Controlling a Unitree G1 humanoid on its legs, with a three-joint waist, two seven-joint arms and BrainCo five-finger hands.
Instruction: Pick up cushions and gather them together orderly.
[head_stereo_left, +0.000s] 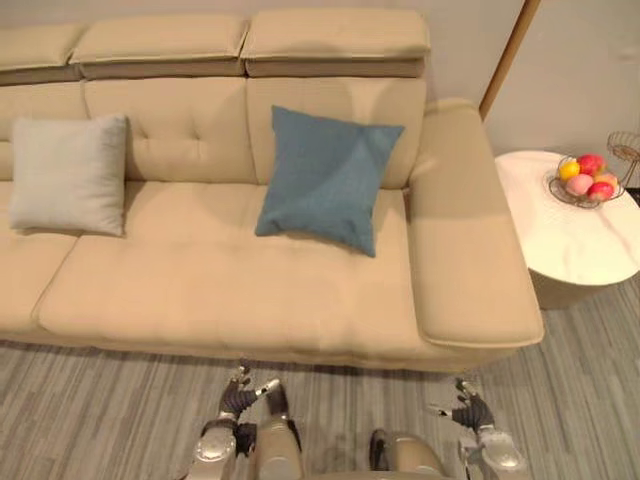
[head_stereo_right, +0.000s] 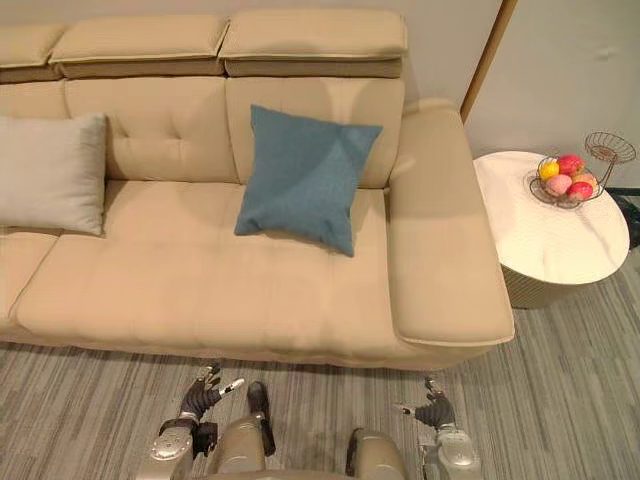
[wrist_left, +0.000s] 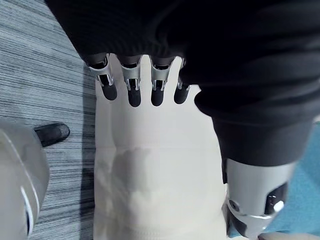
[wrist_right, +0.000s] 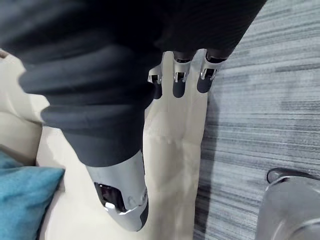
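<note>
grey cushion clipped at left, sofa too

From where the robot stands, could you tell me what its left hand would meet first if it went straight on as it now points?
Probably the front edge of the sofa: the left hand, fingers open, points toward it. The blue cushion sits farther back.

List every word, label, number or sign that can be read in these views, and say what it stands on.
None: no text can be read in any view.
The beige sofa, blue cushion, grey cushion, round white table and wire fruit basket carry no visible print.
The left hand and right hand show no legible markings.
</note>
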